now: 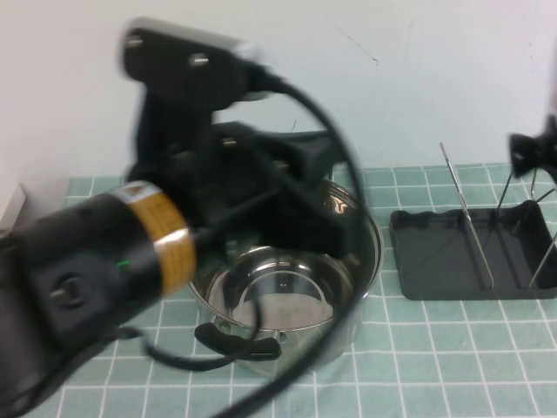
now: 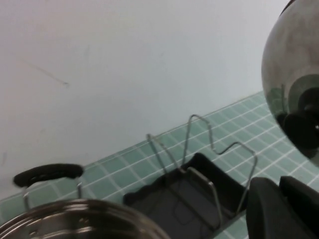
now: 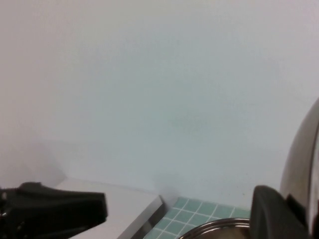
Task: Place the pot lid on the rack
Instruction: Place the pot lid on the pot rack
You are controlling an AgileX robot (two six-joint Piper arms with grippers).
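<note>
Pot lid [image 2: 291, 64]: off the pot and not on the rack. The left wrist view shows it in the air, domed steel face and black knob turned toward that camera. It sits well to the right of my left gripper [image 2: 281, 209], apart from its tips. The tips are nearly shut; I cannot tell whether they grip anything.

Left arm: reaches in from my left and covers much of the pot in the high view. The gripper end hangs over the pot's far side, pointing toward the rack.

Pot [image 1: 372, 261]: open, centre of the green checked cloth [image 1: 452, 348], one black handle on the near side.

Rack [image 1: 435, 261]: dark grey tray, right of the pot and apart from it, wire loops upright, nothing leaning in them.

Right gripper [image 1: 531, 155]: out of the high view; the dark shape at the far right edge there is the lid's knob, raised above the rack's right end. Its wrist view looks back across the table at the wall, the pot rim and a white box [image 1: 9, 205]. A curved steel edge sits beside one black tip there. The gripper is nearly shut; I cannot tell whether it holds anything.
</note>
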